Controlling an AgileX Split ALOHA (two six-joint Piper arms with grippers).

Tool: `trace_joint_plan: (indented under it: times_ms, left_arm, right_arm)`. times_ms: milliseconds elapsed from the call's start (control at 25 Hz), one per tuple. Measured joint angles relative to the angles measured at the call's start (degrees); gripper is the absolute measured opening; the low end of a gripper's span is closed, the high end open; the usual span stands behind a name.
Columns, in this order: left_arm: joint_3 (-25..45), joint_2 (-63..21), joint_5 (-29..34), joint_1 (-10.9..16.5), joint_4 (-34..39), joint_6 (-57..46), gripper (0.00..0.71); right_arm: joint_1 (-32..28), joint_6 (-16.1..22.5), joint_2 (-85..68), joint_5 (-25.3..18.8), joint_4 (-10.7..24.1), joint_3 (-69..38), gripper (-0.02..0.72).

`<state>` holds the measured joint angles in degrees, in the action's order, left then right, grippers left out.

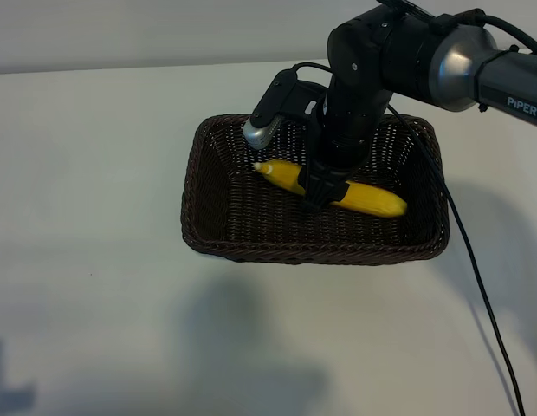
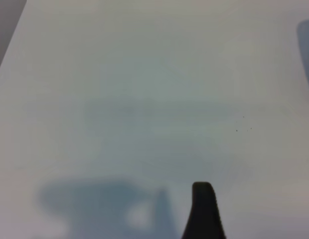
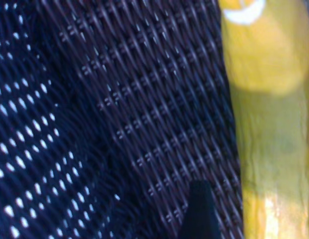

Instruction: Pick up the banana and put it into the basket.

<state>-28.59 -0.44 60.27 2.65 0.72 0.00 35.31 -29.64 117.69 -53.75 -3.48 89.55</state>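
While the right gripper point(image 1: 325, 192) reaches steeply down into the basket point(image 1: 216, 247), the banana point(image 1: 372, 199) lies on the woven floor, slanting from near the middle toward the side under the right arm. The step in hand looks like the release that ends the placing: the fruit is already inside the rim and appears to rest on the weave, not hang from the fingers.

From outside, the dark fingertips sit right at the banana's middle and hide whether they clasp it. The right wrist view shows 1 dark fingertip point(image 3: 199, 209) over the wicker beside the yellow skin point(image 3: 274, 149), with a thin strip of weave between them, so that side at least seems off the fruit. My reading is that the jaws stand fairly wide and have probably let go, though the far finger is out of sight and I cannot be sure.

The left gripper point(image 2: 203, 209) is parked over the bare table point(image 2: 144, 74), jaws shut, holding nothing.

Next, the right arm needs a straight lift out of the basket, keeping its fingers off the banana and the braided rim so nothing is dragged along.
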Motion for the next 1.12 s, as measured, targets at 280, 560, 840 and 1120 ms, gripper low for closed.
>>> trace_joint_plan:
  times_ms: [280, 560, 840, 1120]
  left_arm:
    - [0.00, 0.00, 0.00, 0.00, 0.00, 0.00, 0.560]
    - [0.00, 0.00, 0.00, 0.00, 0.00, 0.00, 0.560]
    - [0.00, 0.00, 0.00, 0.00, 0.04, 0.00, 0.560]
    - [0.00, 0.00, 0.00, 0.00, 0.04, 0.00, 0.560]
  right_arm:
    - [0.00, 6.22, -2.04, -1.55, -0.09, 0.14, 0.567]
    - [0.00, 10.01, -4.17, -4.42, -0.41, 3.71, 0.567]
    - [-0.32, 12.35, -4.61, -6.31, 2.14, 4.80, 0.567]
    - [-5.26, 22.23, -4.68, -7.46, 3.48, 5.27, 0.567]
